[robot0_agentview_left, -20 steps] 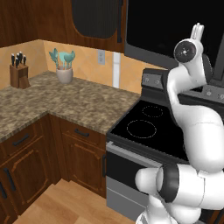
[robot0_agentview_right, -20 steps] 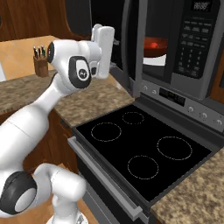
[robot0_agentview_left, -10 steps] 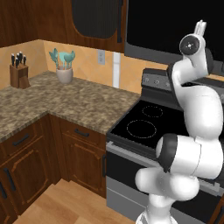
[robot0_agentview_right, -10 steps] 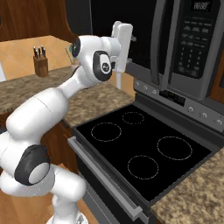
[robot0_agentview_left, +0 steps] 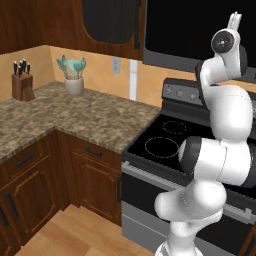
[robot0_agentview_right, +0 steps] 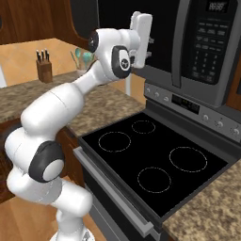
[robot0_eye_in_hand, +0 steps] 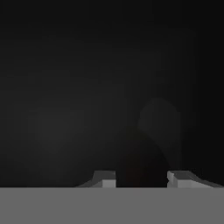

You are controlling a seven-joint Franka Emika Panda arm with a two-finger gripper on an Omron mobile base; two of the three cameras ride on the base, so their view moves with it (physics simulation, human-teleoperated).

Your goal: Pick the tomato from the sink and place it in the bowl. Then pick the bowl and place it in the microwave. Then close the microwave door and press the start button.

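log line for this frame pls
phase: closing door | gripper: against microwave door, fingers state unclear | door: nearly shut | start button: not pressed | stove: bare

The microwave door [robot0_agentview_right: 141,42] swung from open, when the lit interior and a reddish thing inside showed, to shut against the microwave [robot0_agentview_right: 207,47]. The arm followed it, and the claw [robot0_agentview_right: 149,47] ended pressed against the door's dark window.
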